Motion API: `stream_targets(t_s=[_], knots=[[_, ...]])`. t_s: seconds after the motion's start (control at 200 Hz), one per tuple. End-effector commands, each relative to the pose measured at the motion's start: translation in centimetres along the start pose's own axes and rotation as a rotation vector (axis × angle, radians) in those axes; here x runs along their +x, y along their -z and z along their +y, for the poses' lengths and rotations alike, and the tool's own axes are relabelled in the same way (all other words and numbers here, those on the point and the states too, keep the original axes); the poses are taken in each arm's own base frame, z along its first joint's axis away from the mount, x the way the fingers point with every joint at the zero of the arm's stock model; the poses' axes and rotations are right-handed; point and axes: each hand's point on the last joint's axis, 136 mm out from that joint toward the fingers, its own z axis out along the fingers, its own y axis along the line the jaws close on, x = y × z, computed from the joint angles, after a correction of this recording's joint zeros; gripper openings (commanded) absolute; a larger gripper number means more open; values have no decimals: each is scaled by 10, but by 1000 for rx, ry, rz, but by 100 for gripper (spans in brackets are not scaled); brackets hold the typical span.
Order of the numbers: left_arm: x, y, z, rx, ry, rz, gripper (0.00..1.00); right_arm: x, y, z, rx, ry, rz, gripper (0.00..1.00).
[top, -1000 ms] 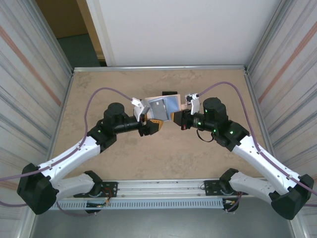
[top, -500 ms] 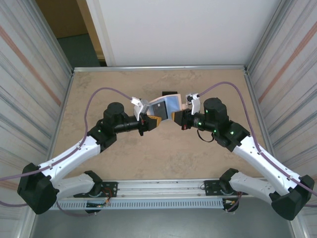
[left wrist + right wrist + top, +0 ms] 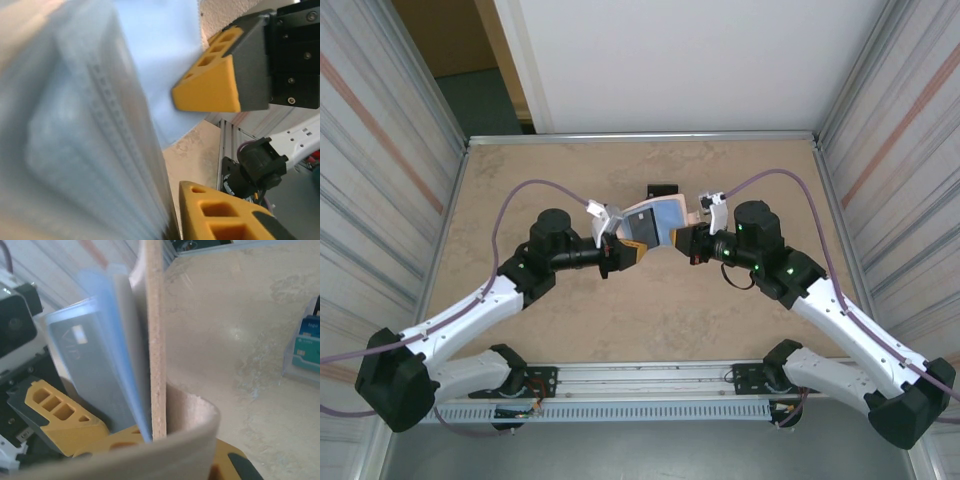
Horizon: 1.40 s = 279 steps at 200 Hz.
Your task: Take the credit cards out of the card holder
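The tan card holder (image 3: 658, 212) hangs open above the middle of the table (image 3: 650, 330), a grey credit card (image 3: 92, 370) tucked in its pale blue lining. The right gripper (image 3: 680, 240) is clamped tight on its tan wall. The left gripper (image 3: 179, 142) stands partly open, straddling the lining's edge.

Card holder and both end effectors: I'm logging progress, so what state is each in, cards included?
card holder: open, held up
credit card: inside the holder
left end effector: open, at the holder's edge
right end effector: shut on the card holder
blue and teal cards: out, on the table
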Motion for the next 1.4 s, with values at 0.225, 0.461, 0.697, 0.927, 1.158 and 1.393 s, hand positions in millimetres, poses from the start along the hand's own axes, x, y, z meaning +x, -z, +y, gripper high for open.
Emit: stream_targets(t_s=[0.225,0.461,0.697,0.927,1.158,1.393], knots=[[-12,-3,-14,94,12,-18,24,-5,1,9,-49,6,-16,0],[-11,-2,-13,88,18,-16,22,-4,7,2,-8,12,-29,20],[-3,4,-9,62,1,25,16,-7,17,-19,85,2,-49,36],[1,10,-20,139,-24,62,11,-10,30,-58,283,-45,-63,47],[6,12,-17,156,32,125,8,-1,24,-77,345,-73,-12,51],[22,10,3,99,154,201,8,1,21,-79,360,-81,18,52]])
